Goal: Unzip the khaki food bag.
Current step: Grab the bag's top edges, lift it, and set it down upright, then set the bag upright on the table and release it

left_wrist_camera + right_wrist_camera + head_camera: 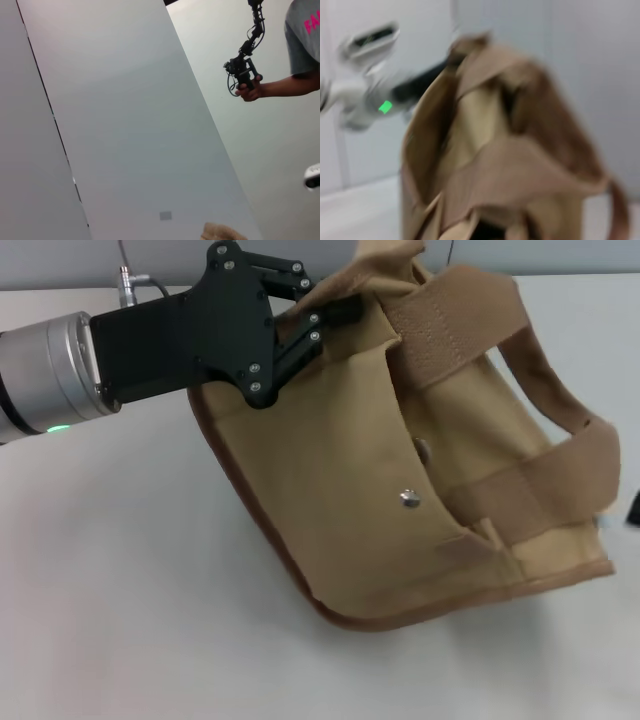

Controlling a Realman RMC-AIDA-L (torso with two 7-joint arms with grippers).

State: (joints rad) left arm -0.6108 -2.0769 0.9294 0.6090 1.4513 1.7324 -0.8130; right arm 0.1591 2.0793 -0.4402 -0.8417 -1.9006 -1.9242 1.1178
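Head view: left hand point(335, 310) pinches khaki food bag point(400, 490) top corner (contents hidden).

The left arm reaches in from the left of the head view, its silver wrist cuff showing a green light, its black left gripper point(325, 310) extended toward the right with the fingers drawn close together, pinching the upper edge of the khaki food bag point(330, 500). The right gripper's own fingers just show at the bottom of the right wrist view.
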